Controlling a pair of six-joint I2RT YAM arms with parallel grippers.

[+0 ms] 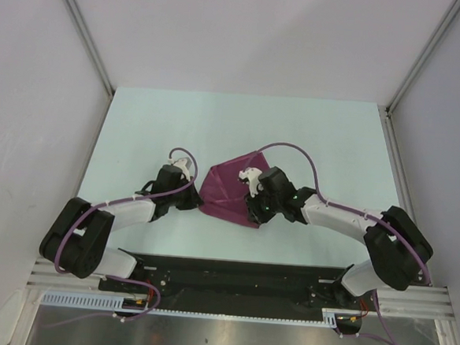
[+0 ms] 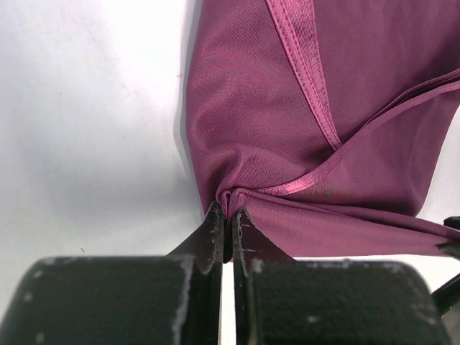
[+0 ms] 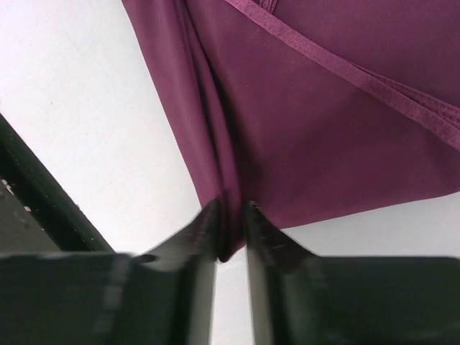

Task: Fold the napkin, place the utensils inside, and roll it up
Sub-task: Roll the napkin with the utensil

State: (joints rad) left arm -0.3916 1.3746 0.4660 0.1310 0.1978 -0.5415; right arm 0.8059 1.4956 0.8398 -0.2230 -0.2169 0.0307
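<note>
**Fold under way; spoon and roll not yet done**

The left gripper [image 2: 226,224] is pinched tight on the left edge of the napkin [image 1: 227,190]. The napkin lies mid-frame on the surface [image 1: 154,128], partly folded, magenta, faintly shiny, its hems crossing (no spoon shows anywhere). The right gripper [image 3: 231,224], jaws narrow, nips a bunched fold at the napkin's lower right corner.
</note>
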